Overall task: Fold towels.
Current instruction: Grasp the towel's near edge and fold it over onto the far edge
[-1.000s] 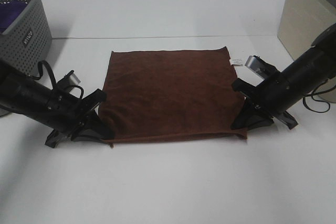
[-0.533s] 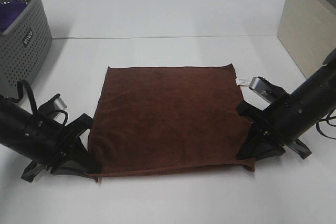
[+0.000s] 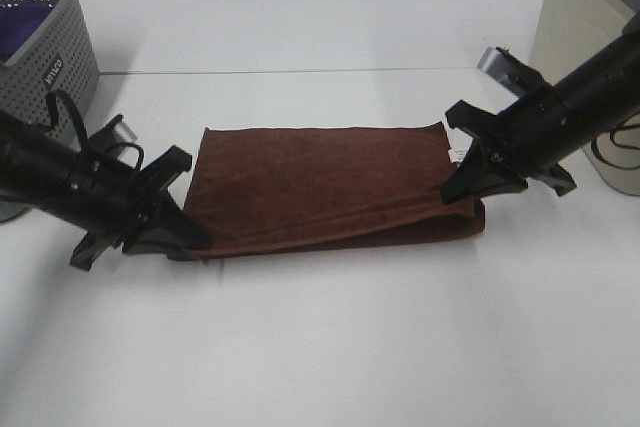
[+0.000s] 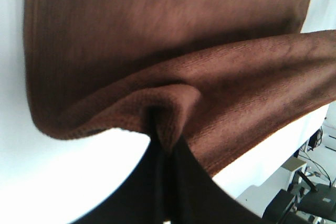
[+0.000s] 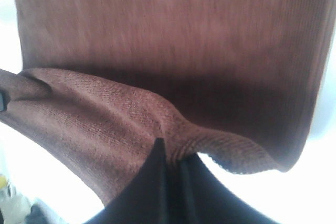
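Right, the towel sits in the middle of the white table, dark reddish-brown, and it's doubled over on itself. The far part lies flat. A second layer is held up over the near part, and the crease runs along the side closest to the camera. That upper layer stretches from one side to the other and dips a little in the middle.

On the left, the left gripper has a corner of the raised layer. The wrist camera shows it plainly: the two dark fingers are pressed together with a bunch of terry puckered between them. Over on the right it's the same story. The right gripper is clamped onto the other corner, its fingers squeezed tight on a ridge of cloth, and the flat lower layer spreads out beyond.

Both black arms come in low from the sides, angled towards the towel, and the right gripper rides a touch higher than the left.

Further out, a grey perforated basket stands at the far left with a purple cloth inside, well apart from the towel. A beige box stands at the far right.
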Controlling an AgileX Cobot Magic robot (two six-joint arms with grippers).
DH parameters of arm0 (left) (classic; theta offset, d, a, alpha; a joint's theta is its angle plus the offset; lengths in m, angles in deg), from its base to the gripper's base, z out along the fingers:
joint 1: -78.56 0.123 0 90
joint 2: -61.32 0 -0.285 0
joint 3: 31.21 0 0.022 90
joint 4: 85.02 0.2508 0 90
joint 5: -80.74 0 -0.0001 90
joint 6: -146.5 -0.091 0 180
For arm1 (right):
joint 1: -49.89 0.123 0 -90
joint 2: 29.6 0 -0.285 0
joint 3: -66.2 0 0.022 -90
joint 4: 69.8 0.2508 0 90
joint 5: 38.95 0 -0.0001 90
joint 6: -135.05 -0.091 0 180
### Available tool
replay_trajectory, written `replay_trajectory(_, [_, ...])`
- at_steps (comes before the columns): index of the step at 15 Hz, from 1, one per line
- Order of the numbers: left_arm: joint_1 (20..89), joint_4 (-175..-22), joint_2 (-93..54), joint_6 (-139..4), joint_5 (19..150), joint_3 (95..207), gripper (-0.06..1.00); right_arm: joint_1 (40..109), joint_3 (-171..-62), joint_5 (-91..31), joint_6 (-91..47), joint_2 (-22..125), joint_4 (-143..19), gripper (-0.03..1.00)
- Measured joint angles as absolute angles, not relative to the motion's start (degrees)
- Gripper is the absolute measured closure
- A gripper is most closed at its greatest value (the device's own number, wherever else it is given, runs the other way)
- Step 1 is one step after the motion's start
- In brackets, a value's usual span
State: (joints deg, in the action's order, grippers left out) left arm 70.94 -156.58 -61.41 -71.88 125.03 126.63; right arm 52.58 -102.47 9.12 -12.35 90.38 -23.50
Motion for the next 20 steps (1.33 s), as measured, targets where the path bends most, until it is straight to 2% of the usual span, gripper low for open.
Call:
replay_trajectory(1, [70.9,-152.5,-61.4,-68.1,122.3,133.7,0.94,52.6,-109.2,10.2,-13.4,93.5,-23.6,0.97])
replay_trajectory(4, [70.9,-145.6,-61.6,-62.1,115.6,142.4,0.94,52.6,-120.4,12.1,-15.6,99.8,-23.3,0.97])
replay_trajectory(7, [70.9,-144.9,-65.6,-61.3,114.5,151.2,0.94,52.6,-130.0,12.1,-17.1,105.7,-24.6,0.97])
replay_trajectory(11, [70.8,-144.4,-74.5,-60.4,116.6,160.2,0.94,52.6,-137.7,12.0,-20.8,111.9,-30.1,0.97])
replay_trajectory(15, [70.8,-142.9,-77.3,-58.9,116.8,161.3,0.94,52.6,-140.6,10.1,-21.6,115.4,-29.8,0.97])
replay_trajectory(16, [70.8,-142.8,-77.7,-58.9,116.9,161.3,0.91,52.6,-140.6,9.5,-21.6,115.5,-29.6,0.96])
replay_trajectory(17, [70.8,-142.7,-77.9,-58.9,116.9,161.3,0.85,52.6,-140.6,8.9,-21.6,115.5,-29.6,0.90])
replay_trajectory(18, [70.8,-142.5,-78.0,-58.9,116.9,161.3,0.74,52.6,-140.7,8.5,-21.6,115.5,-29.7,0.79])
replay_trajectory(20, [70.8,-142.5,-78.0,-58.9,117.3,161.3,0.40,52.5,-140.7,8.8,-21.6,115.5,-29.5,0.47])
